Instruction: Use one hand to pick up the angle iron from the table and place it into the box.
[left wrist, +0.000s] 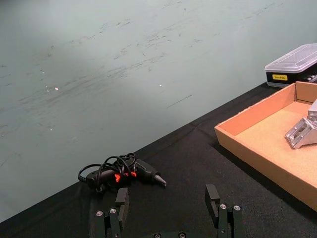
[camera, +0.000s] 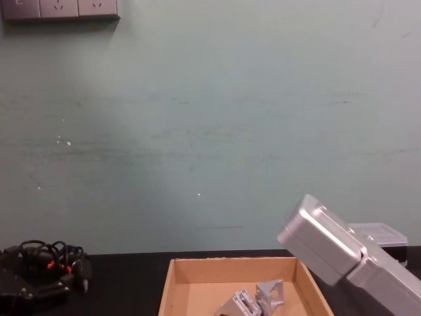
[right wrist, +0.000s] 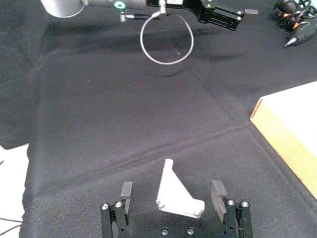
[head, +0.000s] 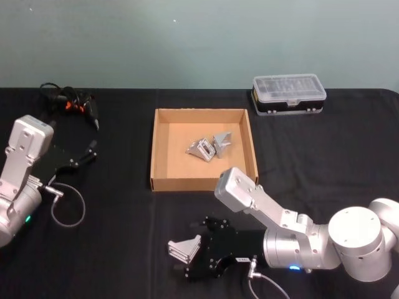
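Observation:
One silver angle iron point(head: 185, 248) lies on the black table point(head: 124, 249) near the front edge, left of my right arm. My right gripper point(head: 188, 254) is down around it. In the right wrist view the angle iron point(right wrist: 177, 192) stands between the two fingers point(right wrist: 126, 191) with a gap on each side, so the gripper is open. The tan cardboard box point(head: 202, 184) sits at the table's middle, holding two more angle irons point(head: 201, 148). My left gripper point(left wrist: 167, 198) is parked at the left, open and holding nothing.
A clear-lidded plastic case point(head: 288, 93) stands behind the box to the right. A black tool with tangled cable point(head: 72, 103) lies at the back left. A grey cable loop point(head: 67, 208) hangs by the left arm. The box wall point(right wrist: 287, 124) is close to the right gripper.

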Action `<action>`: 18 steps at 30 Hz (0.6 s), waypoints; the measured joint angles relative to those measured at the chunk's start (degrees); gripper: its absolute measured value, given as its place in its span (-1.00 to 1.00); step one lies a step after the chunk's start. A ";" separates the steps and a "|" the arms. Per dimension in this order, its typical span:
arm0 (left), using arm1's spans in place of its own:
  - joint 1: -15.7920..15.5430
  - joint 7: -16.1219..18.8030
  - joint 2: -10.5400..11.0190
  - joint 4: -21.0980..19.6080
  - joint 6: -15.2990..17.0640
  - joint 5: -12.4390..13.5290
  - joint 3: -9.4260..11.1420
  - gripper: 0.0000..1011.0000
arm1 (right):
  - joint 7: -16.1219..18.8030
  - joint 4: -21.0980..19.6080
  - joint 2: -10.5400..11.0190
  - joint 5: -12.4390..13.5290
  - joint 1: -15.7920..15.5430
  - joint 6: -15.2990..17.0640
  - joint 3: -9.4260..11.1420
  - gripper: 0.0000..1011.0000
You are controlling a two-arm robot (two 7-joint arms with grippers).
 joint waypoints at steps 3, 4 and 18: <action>0.00 0.00 0.00 0.00 0.00 0.00 0.00 1.00 | -0.76 -0.79 0.28 -0.21 -0.22 0.95 -0.05 0.98; 0.00 0.00 0.00 0.00 0.00 0.00 0.00 1.00 | -0.93 -0.93 0.32 -0.24 -0.28 1.12 -0.04 0.98; 0.00 0.00 0.00 0.00 0.00 0.00 0.00 1.00 | -4.80 -2.61 -0.42 -1.24 -1.41 7.13 1.10 0.98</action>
